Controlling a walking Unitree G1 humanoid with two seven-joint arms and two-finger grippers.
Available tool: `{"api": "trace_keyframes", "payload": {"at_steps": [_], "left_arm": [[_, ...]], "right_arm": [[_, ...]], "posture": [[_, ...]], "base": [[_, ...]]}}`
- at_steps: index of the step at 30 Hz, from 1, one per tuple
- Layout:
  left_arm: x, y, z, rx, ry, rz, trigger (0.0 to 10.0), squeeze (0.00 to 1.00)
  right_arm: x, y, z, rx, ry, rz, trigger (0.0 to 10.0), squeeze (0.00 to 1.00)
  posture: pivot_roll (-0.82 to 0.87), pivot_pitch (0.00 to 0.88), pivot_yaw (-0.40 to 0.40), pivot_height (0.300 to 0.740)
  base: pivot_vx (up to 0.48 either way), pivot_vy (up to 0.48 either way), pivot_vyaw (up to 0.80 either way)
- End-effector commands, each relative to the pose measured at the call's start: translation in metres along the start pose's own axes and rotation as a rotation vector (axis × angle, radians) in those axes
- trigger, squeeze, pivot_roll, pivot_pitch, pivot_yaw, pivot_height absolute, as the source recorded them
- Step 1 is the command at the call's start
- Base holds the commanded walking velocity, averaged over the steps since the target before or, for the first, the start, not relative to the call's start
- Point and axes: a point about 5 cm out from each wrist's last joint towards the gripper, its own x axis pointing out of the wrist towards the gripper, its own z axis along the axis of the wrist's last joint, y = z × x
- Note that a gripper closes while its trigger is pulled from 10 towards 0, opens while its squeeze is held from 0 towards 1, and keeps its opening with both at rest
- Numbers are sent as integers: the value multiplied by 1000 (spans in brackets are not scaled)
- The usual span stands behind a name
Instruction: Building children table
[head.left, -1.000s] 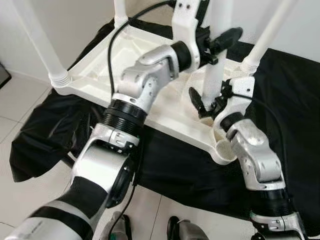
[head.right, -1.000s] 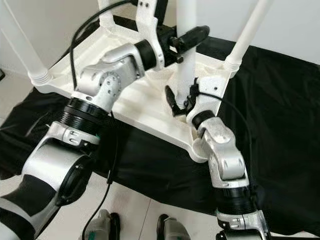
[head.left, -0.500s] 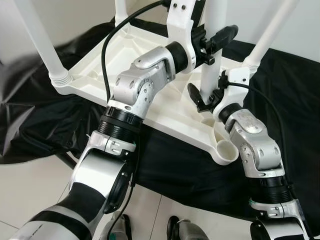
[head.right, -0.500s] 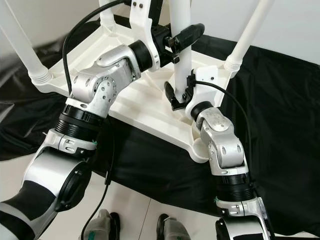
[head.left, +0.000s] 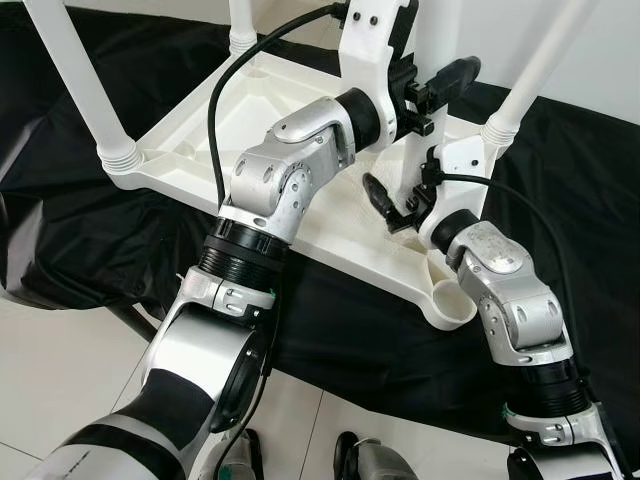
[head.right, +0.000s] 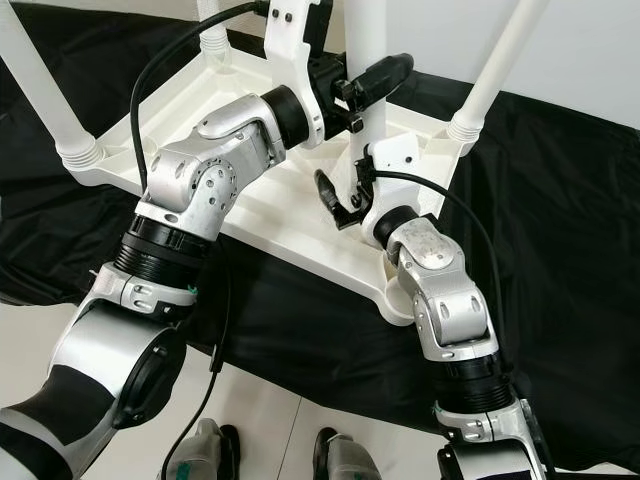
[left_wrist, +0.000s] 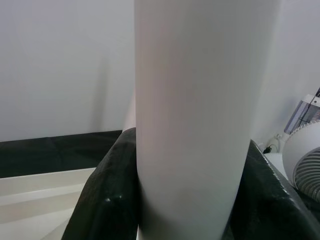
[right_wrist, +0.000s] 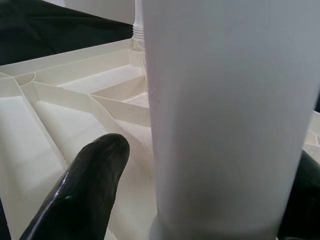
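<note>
While the upturned table top (head.left: 190, 130) lies on black cloth (head.left: 80, 240), my left hand (head.left: 425, 85) clamps the loose leg (head.right: 365, 60) — right hand (head.left: 395, 205) spread wide round its base, fingers not pressing.

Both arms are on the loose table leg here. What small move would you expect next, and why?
Probably carry the leg toward the empty corner socket nearest the robot. The left end effector is shut on the leg; the right end effector brackets its base, open. Three legs stand in the upturned tabletop; that socket is empty.
</note>
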Motion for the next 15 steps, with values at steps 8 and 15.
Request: {"api": "trace_keyframes", "payload": {"at_steps": [8, 15], "left_arm": [[10, -22, -9, -26, 27, -96, 10000, 0], [9, -25, -11, -30, 35, -101, 10000, 0]], "right_arm": [[0, 5, 12, -14, -40, 20, 8745, 0], [0, 4, 15, -16, -45, 19, 10000, 0]], "posture": [[44, 169, -44, 740], [45, 168, -44, 740]], "base": [[0, 0, 0], [0, 0, 0]]}}
